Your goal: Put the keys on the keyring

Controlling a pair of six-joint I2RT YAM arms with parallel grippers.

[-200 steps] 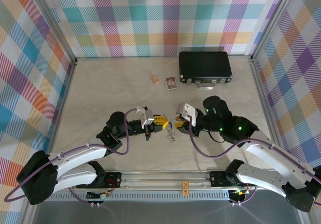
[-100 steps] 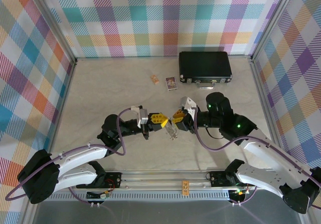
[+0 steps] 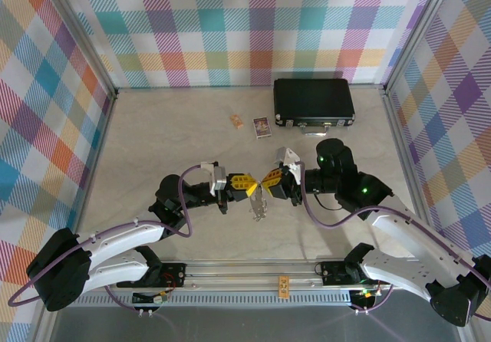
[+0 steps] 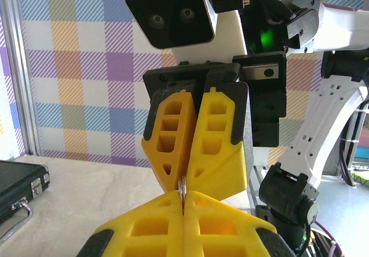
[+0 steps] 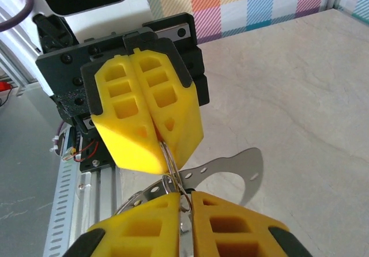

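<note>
1. Landmark: the black case (image 3: 314, 101) lies flat on the table (image 3: 153, 143) at its far side, against the checked back wall.
2. Left gripper (image 3: 252, 185): it is nearer the arm bases than the case and to the case's left, raised above the table. In the left wrist view, the yellow fingers of this gripper (image 4: 183, 206) are pressed together, with the thin wire of the keyring (image 4: 182, 195) pinched at their tips.
3. Right gripper (image 3: 263, 185): it is on the near side of the case, just left of the case's left end, and points toward the left gripper. The two sets of fingertips meet tip to tip. In the right wrist view, its own fingers (image 5: 184, 204) stand nearly closed, and the ring wire (image 5: 172, 167) runs into the narrow slot between them. It does not grip the ring yet.
4. The left gripper (image 5: 166, 153) faces the right wrist camera with its jaws closed on the upper part of the ring.
5. Keyring (image 3: 258, 190): it is held in the air by the left gripper, between the right gripper's part-open fingers, on the near side of the case.
6. Keys (image 3: 258, 206): flat and silver, they hang from the ring below the fingertips. One blade (image 5: 230, 167) points away to the side.
7. Two small cards (image 3: 262, 127) lie on the table just left of the case.
</note>
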